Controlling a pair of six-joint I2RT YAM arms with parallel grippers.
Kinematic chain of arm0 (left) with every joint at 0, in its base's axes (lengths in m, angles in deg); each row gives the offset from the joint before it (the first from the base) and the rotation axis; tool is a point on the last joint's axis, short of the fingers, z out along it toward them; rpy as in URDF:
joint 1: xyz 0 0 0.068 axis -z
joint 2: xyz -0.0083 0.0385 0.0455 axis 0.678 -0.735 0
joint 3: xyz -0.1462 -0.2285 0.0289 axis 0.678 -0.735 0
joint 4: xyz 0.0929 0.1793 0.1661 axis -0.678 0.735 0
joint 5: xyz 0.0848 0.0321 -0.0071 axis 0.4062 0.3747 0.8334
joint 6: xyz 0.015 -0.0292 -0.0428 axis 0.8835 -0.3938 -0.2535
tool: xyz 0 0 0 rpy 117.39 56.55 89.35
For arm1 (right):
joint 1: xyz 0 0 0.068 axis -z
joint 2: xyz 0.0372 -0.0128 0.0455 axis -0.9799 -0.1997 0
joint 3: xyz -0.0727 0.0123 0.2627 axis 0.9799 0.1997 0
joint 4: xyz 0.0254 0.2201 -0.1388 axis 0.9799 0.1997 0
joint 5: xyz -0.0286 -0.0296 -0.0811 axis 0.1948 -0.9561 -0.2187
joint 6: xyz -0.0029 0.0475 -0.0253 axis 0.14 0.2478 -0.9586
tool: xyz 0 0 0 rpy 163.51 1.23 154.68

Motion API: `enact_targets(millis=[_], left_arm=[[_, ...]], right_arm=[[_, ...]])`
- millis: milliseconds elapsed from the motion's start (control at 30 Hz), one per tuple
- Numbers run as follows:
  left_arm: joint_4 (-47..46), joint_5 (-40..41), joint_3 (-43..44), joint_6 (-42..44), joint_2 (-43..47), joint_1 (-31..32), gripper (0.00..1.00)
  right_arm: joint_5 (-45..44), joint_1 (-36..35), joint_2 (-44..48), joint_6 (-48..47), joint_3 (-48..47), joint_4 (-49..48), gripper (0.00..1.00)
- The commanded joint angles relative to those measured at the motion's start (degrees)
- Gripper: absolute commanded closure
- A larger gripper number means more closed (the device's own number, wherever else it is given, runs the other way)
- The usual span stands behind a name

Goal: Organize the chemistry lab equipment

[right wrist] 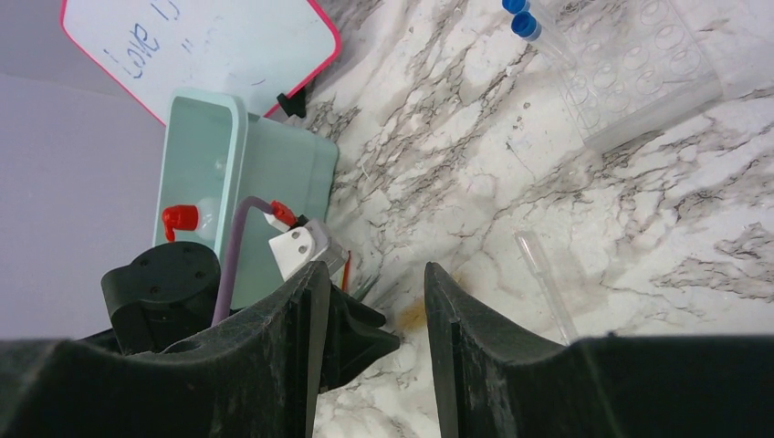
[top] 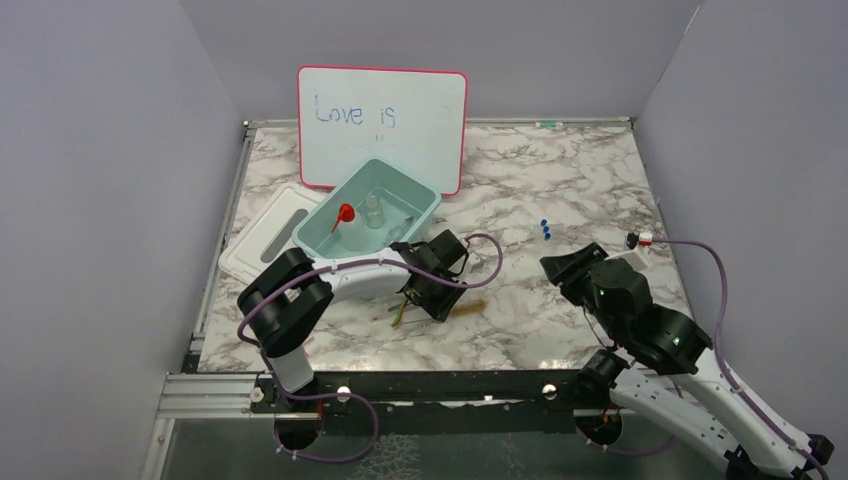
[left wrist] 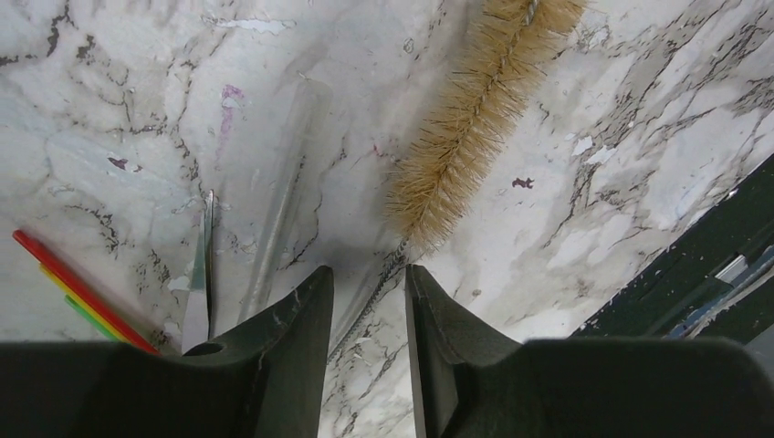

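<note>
Just in front of the teal bin (top: 407,180), the left gripper (left wrist: 368,274) hovers, jaws narrowly parted around the brown bristle brush (left wrist: 465,137)'s wire stem, not clamping it. Well right of the bin, the right gripper (right wrist: 370,274) gapes, holding nothing. Inside the bin stand the white squeeze bottle (top: 345,215) and small glass flask (top: 373,210).

Bare tabletop (top: 520,180) between bin (top: 408,179) and tubes (top: 545,229)

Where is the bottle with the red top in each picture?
Top external: the bottle stands inside the green tub, middle-left.
Left wrist: not in it.
Right wrist: far left, its red top shows inside the tub.
Shared landmark: the pink-framed whiteboard next to the tub, in the top and right wrist views.
</note>
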Motion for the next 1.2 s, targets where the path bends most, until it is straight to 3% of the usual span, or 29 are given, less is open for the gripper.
enact_targets(millis=[0, 133, 300, 800, 1000, 1167], left_arm=[[-0.61, 1.94, 0.11, 1.50, -2.83, 1.54, 0.66], [-0.44, 3.51, 0.07, 2.10, -4.19, 2.97, 0.78], [0.42, 2.52, 1.29, 2.78, -4.14, 3.72, 0.99], [7.24, 4.91, 13.33, 5.35, 15.42, 2.43, 1.00], [13.46, 13.57, 19.79, 9.50, 20.74, -4.13, 1.00], [15.34, 15.44, 22.33, 15.98, 21.92, -13.05, 1.00]], right_arm=[[-2.33, -0.36, 0.45, -0.15, -1.47, 0.75, 0.53], [-2.26, -0.43, 0.60, 0.57, -1.31, 0.96, 0.53], [-1.24, -0.35, 0.18, 1.04, -3.17, 1.20, 0.53], [3.93, -0.39, -0.24, -5.25, -8.83, 2.20, 0.53], [5.02, -0.38, -4.80, -6.53, -9.53, 3.84, 0.51], [6.89, -0.34, -8.65, -7.02, -7.19, 0.03, 0.51]])
